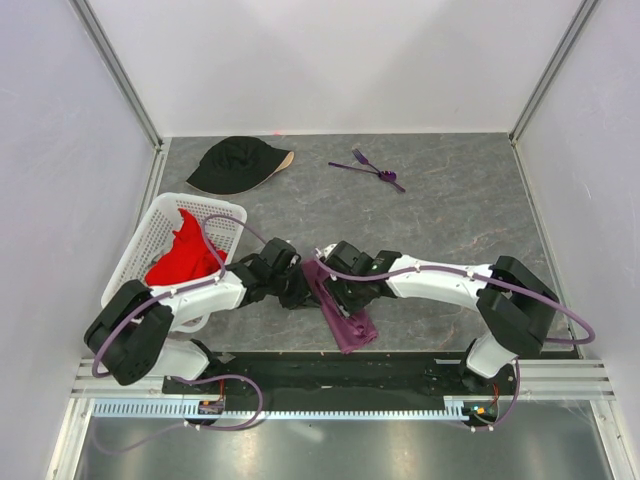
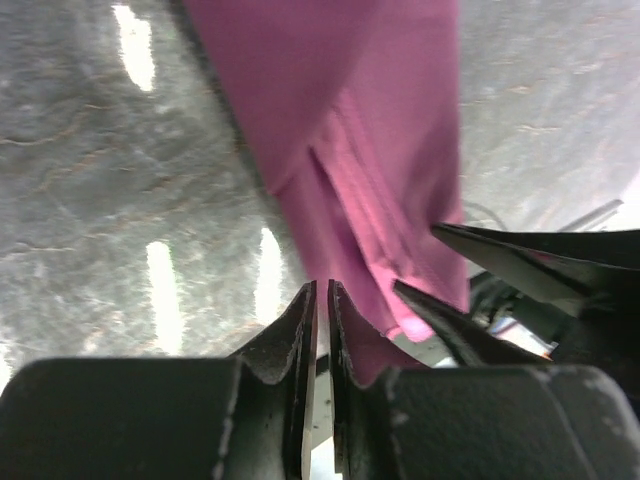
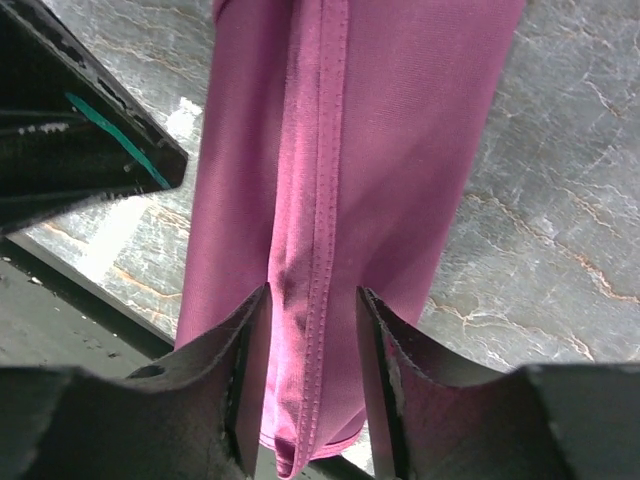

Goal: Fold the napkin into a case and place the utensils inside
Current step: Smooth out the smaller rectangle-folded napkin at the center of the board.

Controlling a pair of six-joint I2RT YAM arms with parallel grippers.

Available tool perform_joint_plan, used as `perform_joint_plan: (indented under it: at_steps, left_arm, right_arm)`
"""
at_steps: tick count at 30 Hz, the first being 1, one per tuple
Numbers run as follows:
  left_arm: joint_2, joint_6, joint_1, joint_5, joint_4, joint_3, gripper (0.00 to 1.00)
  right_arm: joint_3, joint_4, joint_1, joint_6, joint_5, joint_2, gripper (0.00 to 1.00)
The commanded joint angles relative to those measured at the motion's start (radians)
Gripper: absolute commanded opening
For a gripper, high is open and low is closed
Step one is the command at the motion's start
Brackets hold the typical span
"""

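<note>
The plum-purple napkin (image 1: 346,322) lies folded into a narrow strip near the table's front edge, between both arms. In the left wrist view my left gripper (image 2: 322,290) has its jaws almost together, with its tips at the left edge of the napkin (image 2: 380,150). From above, that left gripper (image 1: 298,292) sits beside the strip's upper end. My right gripper (image 3: 312,295) is open and straddles the stitched hem of the napkin (image 3: 370,150), with a gap on each side. In the top view the right gripper (image 1: 335,280) is over the strip. The purple utensils (image 1: 372,168) lie at the far middle of the table.
A black cap (image 1: 238,165) lies at the far left. A white lattice basket (image 1: 135,245) holding a red cloth (image 1: 180,262) stands at the left edge. The black front rail (image 1: 340,372) runs just below the napkin's lower end.
</note>
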Motion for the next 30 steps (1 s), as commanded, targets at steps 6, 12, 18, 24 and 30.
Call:
perform_joint_plan:
  at_steps: [6,12,18,24,30]
  left_arm:
    - [-0.053,-0.103,0.004,0.026,0.056,-0.009,0.15]
    - [-0.037,-0.166,0.004,0.042,0.141,-0.043,0.14]
    - [0.028,-0.181,0.003,0.1,0.202,-0.03,0.12]
    - [0.068,-0.183,0.003,0.112,0.234,-0.046,0.11]
    - [0.093,-0.183,0.0,0.1,0.239,-0.089,0.08]
  right_arm:
    - [0.052,-0.006,0.056,0.002,0.093,0.043,0.49]
    - [0.043,0.009,0.088,0.01,0.145,0.072,0.46]
    - [0.032,0.012,0.101,0.027,0.191,0.066,0.35]
    - [0.037,0.009,0.099,0.031,0.206,0.055,0.14]
    - [0.055,-0.014,0.101,0.034,0.209,0.034,0.07]
